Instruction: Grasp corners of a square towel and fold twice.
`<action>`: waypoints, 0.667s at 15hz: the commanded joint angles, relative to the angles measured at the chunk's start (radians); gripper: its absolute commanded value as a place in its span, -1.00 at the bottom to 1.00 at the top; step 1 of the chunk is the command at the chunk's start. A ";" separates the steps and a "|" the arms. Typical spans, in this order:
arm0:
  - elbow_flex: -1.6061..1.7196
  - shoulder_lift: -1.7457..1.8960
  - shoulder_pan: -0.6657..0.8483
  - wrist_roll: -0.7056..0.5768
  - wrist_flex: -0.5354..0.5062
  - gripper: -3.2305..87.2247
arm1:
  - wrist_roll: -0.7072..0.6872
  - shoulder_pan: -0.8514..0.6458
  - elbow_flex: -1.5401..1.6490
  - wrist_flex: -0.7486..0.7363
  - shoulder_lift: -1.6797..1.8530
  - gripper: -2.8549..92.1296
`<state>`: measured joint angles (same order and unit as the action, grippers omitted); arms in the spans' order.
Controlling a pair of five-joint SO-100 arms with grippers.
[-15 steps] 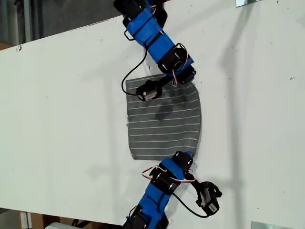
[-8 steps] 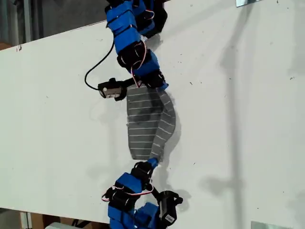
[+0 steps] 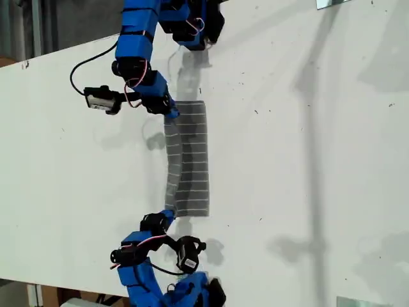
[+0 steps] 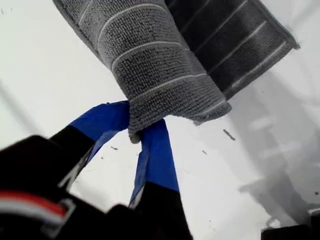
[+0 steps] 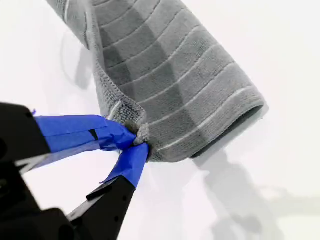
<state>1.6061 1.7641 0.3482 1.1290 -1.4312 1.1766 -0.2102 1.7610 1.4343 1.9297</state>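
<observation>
on the white table, the grey striped towel lies folded in a narrow strip, our first gripper and second gripper each pinching a corner, so uneven release could leave the edges skewed.

Counter bare on exterior view's right of folded towel; arms crowd both towel ends.

Both arms' bases run off the exterior view's edges.
</observation>
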 commanded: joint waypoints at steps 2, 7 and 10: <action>-0.051 -0.126 0.147 -0.075 0.066 -0.93 | -0.081 -0.155 0.092 -0.112 0.040 -0.94; -0.253 -0.545 0.278 -0.121 0.095 -0.93 | -0.173 -0.325 0.169 -0.287 -0.259 -0.94; -0.365 -0.652 0.327 -0.146 0.054 -0.93 | -0.213 -0.357 0.038 -0.270 -0.436 -0.94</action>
<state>1.3100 1.1091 0.6458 0.9940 -1.3514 0.9802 -0.5553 1.8868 1.1551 1.5125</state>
